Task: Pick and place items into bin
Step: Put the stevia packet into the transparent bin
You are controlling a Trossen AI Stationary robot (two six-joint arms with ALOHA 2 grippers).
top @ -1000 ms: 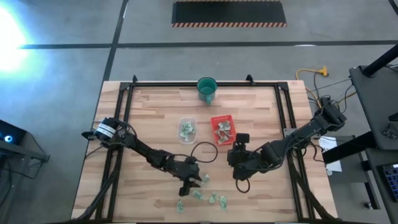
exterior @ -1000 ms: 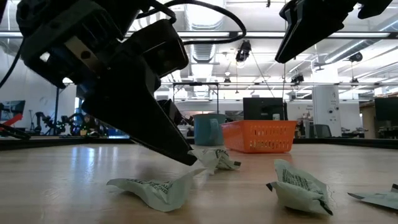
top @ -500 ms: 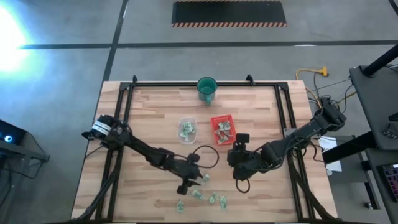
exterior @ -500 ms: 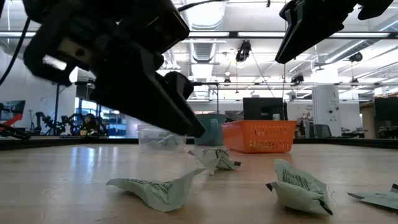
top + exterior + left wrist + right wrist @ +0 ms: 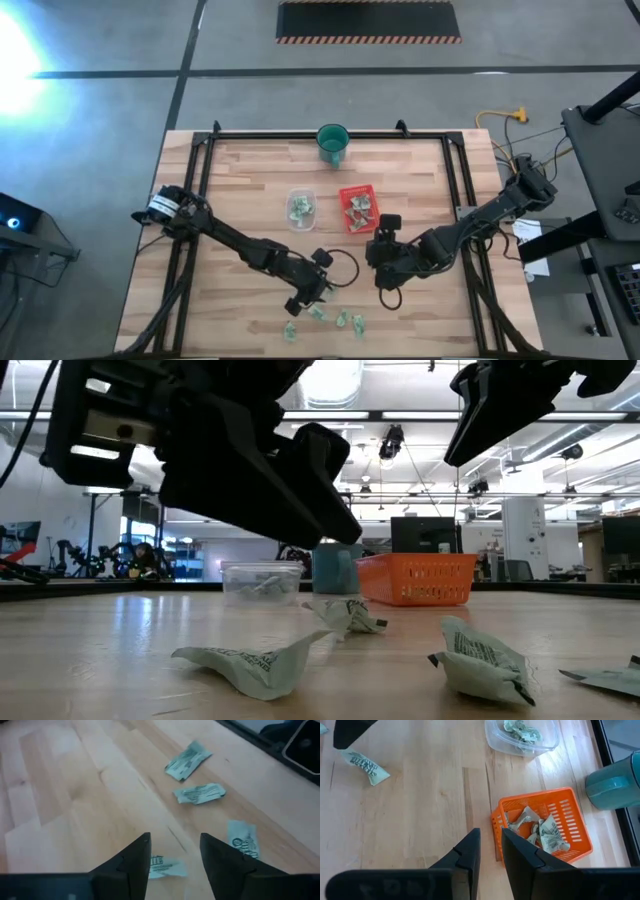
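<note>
We count the items as small crumpled packets, pale green and white with dark print, thin and foil-like, each bent or twisted out of flat. A loose cluster of them [image 5: 325, 317] lies on the near part of the table [image 5: 240, 180], and up close one packet [image 5: 250, 664] sits folded into a shallow tent with a pinched tip. Another [image 5: 200, 793] lies almost flat, its edges crimped.

More packets rest inside the orange tray [image 5: 357, 209], a squarish plastic basket with slotted walls, just beyond the middle of the table; there they are heaped and curled [image 5: 540, 832]. Beside it stands a clear tub [image 5: 301, 209], shallow, with rounded corners, also holding a few packets. A teal cup [image 5: 332, 143] stands at the far edge.

The table is pale wood laid in butcher-block strips, smooth, with a dark metal frame round it.

The left gripper [image 5: 312, 296] hangs just above the cluster, its dark wedge-shaped fingers [image 5: 132, 862] spread apart and empty, a packet [image 5: 165, 867] showing between them on the wood. The right gripper [image 5: 384, 284] hovers near the tray; its fingers [image 5: 465, 852] stand a narrow gap apart with nothing between them.
</note>
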